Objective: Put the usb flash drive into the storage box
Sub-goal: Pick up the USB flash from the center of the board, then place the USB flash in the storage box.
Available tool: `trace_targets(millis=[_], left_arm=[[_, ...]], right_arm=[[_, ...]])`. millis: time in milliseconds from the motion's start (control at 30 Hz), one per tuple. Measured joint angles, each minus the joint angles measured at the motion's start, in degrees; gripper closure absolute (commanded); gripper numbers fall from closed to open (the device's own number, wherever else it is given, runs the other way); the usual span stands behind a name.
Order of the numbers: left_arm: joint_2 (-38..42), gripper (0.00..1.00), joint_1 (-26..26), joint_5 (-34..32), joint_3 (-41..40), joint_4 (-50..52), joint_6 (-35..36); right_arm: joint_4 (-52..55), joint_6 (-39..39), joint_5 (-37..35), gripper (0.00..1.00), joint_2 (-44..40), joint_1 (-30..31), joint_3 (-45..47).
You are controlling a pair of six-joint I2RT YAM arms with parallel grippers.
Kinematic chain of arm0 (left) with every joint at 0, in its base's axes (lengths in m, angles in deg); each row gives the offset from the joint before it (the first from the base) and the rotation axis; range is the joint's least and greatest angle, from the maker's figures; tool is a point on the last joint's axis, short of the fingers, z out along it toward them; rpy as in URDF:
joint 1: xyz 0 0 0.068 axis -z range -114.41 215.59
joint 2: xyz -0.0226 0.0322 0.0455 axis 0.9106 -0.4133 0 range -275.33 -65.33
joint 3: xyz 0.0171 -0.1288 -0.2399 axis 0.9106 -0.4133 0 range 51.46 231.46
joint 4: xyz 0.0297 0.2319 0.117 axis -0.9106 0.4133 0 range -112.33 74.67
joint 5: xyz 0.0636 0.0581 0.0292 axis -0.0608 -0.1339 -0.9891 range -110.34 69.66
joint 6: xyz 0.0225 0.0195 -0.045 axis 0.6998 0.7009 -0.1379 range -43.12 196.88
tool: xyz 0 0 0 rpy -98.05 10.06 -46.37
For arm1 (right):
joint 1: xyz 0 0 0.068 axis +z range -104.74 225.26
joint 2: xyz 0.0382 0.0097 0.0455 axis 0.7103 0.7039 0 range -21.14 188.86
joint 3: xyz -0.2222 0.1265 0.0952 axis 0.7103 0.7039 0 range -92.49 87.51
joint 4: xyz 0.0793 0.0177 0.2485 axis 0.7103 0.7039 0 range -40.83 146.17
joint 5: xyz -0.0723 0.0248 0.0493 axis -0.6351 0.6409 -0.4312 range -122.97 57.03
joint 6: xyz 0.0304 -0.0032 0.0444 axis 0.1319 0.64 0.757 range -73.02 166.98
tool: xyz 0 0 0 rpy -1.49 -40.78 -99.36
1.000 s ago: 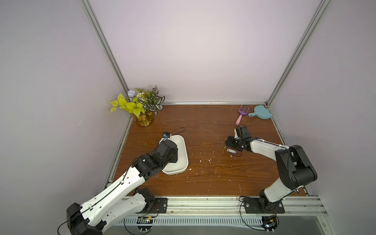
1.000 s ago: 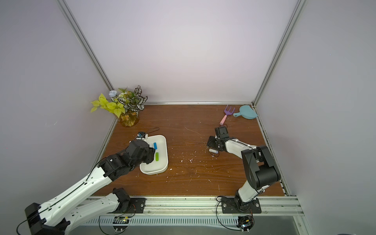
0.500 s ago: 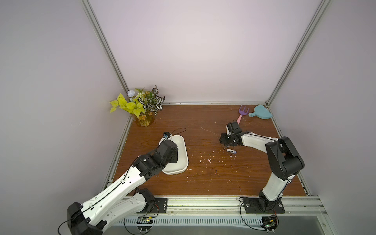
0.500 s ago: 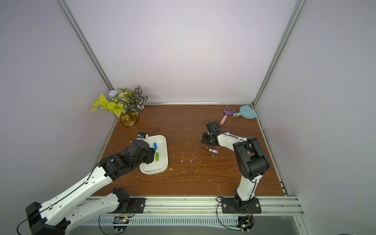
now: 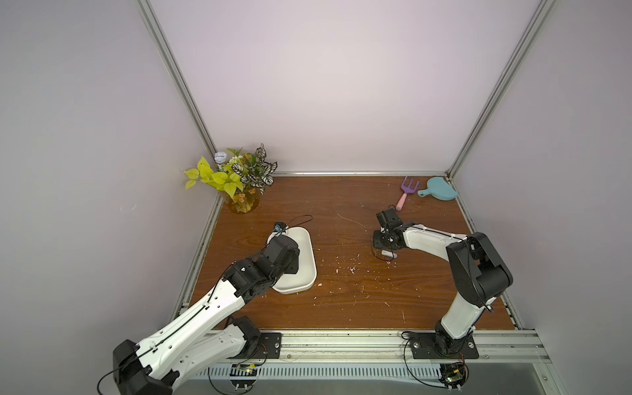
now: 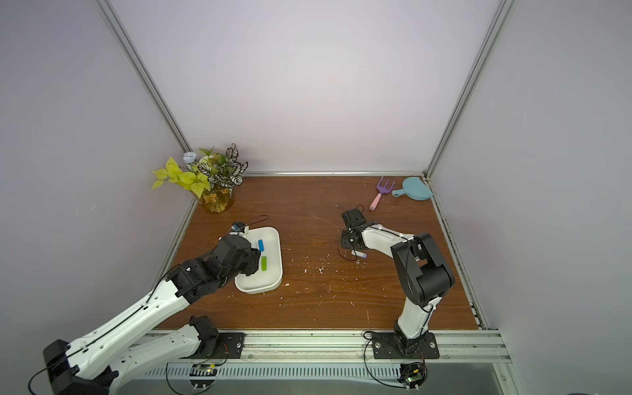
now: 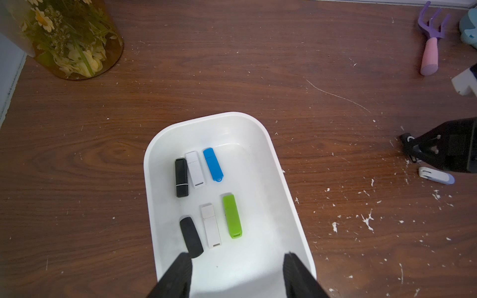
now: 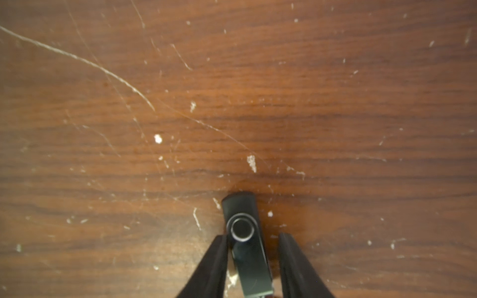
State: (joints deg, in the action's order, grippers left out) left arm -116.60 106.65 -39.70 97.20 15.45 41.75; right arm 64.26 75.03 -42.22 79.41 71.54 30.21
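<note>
The right gripper [image 8: 253, 258] straddles a black flash drive [image 8: 245, 245] lying on the tabletop [image 8: 232, 103], its jaws not yet clamped. The left gripper [image 7: 237, 273] hovers, jaws apart and empty, over the storage box [image 7: 258, 129], which holds six drives.

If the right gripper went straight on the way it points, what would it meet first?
Probably the black usb flash drive, which lies between the fingers of the right gripper, then the wooden table beneath it. Depth is hard to judge from the wrist view.
</note>
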Motion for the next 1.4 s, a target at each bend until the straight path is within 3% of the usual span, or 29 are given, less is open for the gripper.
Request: trace_targets(millis=[200, 467, 600, 767, 967, 1167, 1400], left_arm=[[0.0, 0.44, 0.0, -0.02, 0.0, 0.0, 0.0], [0.02, 0.44, 0.0, -0.35, -0.02, 0.0, -0.04], [1.03, 0.44, 0.02, -0.92, -0.15, 0.0, -0.15], [5.18, 0.44, 0.0, -2.69, -0.7, 0.02, -0.61], [10.25, 0.43, -0.76, -5.46, -0.96, 0.02, -1.57], [15.34, 0.41, -2.67, -7.8, -1.05, 0.17, -2.36], [15.56, 0.41, -2.86, -8.37, -1.05, 0.2, -2.51]], right_arm=[[1.27, -1.31, -1.07, 0.72, 0.66, 0.33, -0.92], [2.1, -2.56, -0.96, 0.93, 2.34, 0.79, -3.56], [3.37, -2.99, -0.7, 0.97, 2.29, 1.88, -5.84], [2.64, -1.73, 2.14, 1.0, -2.38, 6.78, -8.26], [-4.5, 5.14, 8.68, 1.0, -8.81, 18.12, -10.38], [-7.67, 9.01, 11.19, 1.0, 1.64, 28.28, -21.33], [-0.87, 9.29, 7.76, 1.0, 17.99, 34.82, -39.47]])
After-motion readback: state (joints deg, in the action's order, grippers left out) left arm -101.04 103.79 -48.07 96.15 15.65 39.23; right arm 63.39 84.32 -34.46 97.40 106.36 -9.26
